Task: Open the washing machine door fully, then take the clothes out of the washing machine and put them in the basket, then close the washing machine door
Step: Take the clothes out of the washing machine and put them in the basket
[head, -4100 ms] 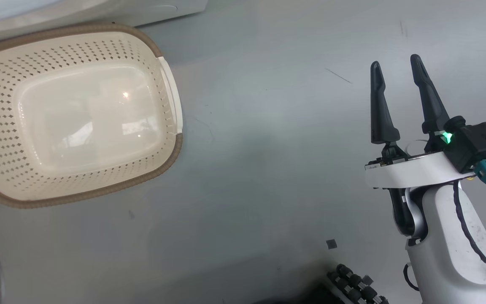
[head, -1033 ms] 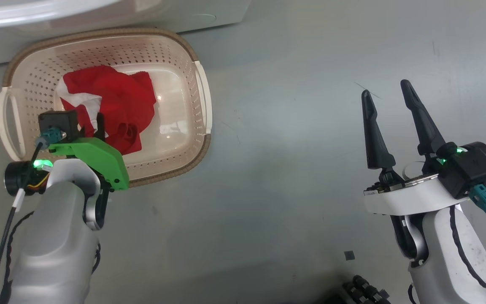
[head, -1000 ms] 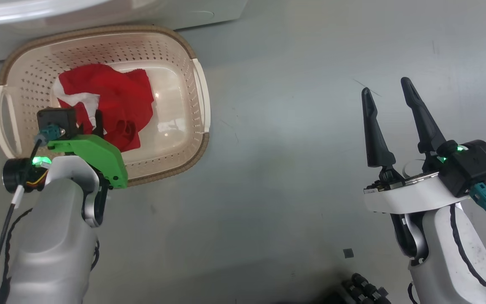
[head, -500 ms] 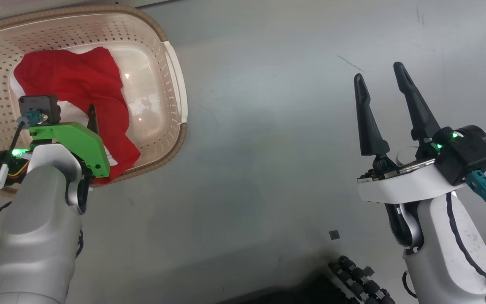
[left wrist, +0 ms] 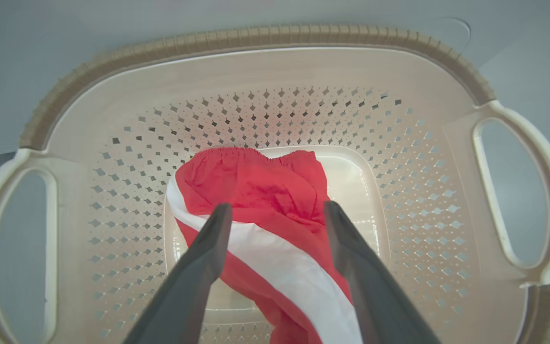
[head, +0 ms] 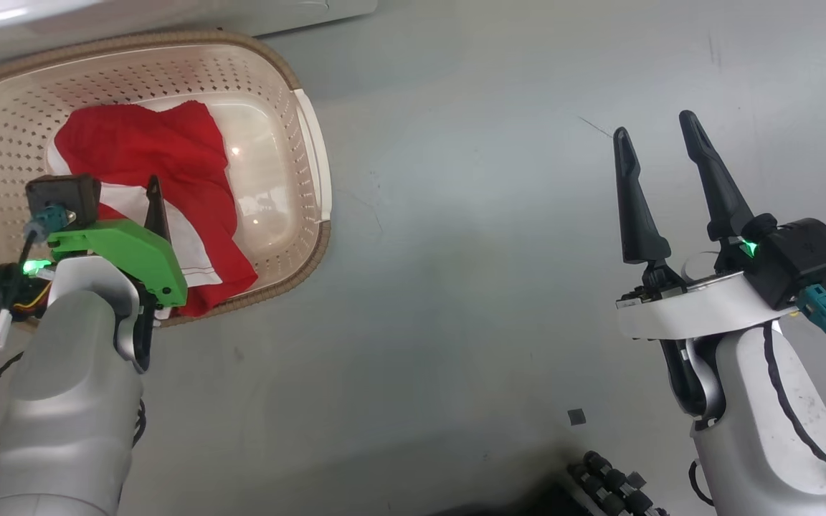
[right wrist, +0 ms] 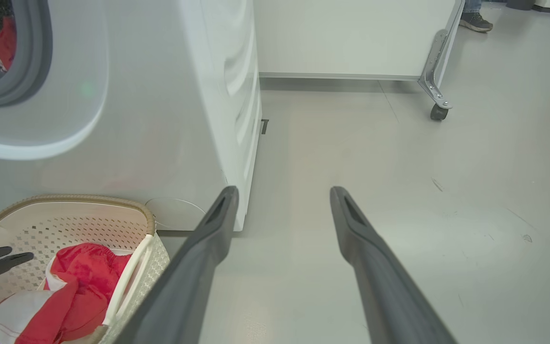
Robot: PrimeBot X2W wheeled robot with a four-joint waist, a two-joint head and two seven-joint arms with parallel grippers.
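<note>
Left wrist view: my left gripper [left wrist: 277,212] stands spread, fingers wide apart and pinching nothing; the clothes [left wrist: 256,191], red with a white stripe, lie between and below the fingers on the bottom of the basket [left wrist: 265,71]. I judge the step in hand to be the deposit of this piece. Procedure: lift straight up with the fingers wide, so that no fold catches on a fingertip and rides out with the arm; confirm the fabric is free of both fingers before swinging away.

Head view: the left gripper hovers over the near part of the basket, which stands on the floor [head: 456,215] just in front of the washing machine [head: 298,11]; one end of the clothes lies up the near wall toward the rim; I cannot tell whether it hangs over the edge. If it does, nudge it inward before leaving. My right gripper [head: 653,125] is likewise spread and empty, well apart from the basket over bare floor; it is best parked there, out of the left arm's path.

Right wrist view: the washing machine stands just behind the basket; inside the grey drum seal [right wrist: 36,62] some red fabric [right wrist: 4,40] shows. I judge that the emptying is not finished; the next reach goes into the drum, low enough to clear the seal; closing the door comes only once the drum is empty.
</note>
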